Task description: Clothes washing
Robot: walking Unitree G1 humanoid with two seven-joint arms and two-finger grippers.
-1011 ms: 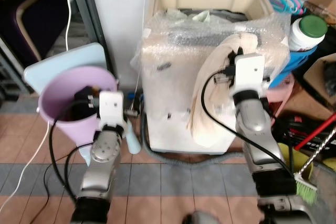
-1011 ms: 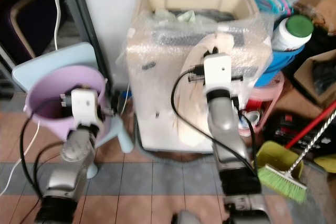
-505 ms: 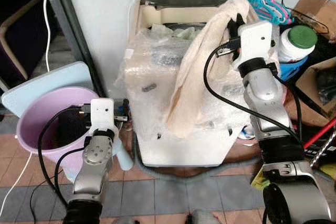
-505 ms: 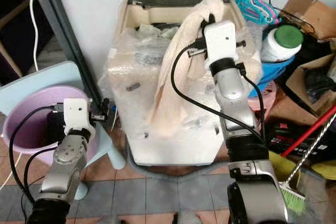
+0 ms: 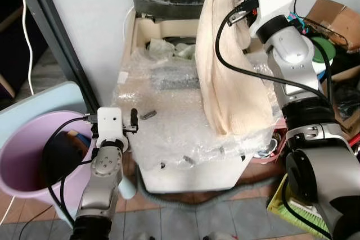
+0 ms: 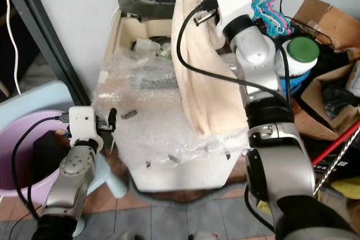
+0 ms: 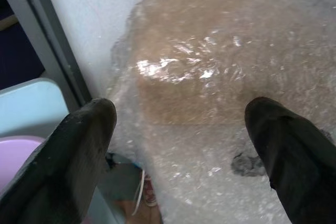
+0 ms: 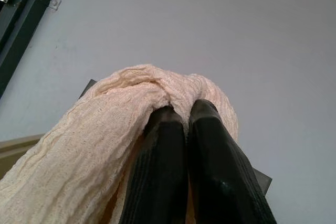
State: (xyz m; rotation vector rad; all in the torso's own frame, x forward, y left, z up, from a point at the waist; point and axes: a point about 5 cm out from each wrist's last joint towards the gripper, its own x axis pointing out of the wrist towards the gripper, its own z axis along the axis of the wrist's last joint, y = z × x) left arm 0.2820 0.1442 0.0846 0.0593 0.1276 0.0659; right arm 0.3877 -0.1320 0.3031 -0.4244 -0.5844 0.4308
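The two head views looked forward and down from above, sharing the bubble-wrapped washing machine (image 5: 185, 122) ahead and the purple bucket (image 5: 22, 155) at near left. The left wrist view sat close against the machine's wrapped side. The right wrist view pointed up at a pale wall (image 8: 210, 30).

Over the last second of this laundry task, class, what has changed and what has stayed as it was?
The right gripper, shut on the cream knitted cloth, has lifted it from the front of the bubble-wrapped white washing machine to above its open top. The camera has also shifted. The left gripper stays open and empty beside the lilac plastic bucket.
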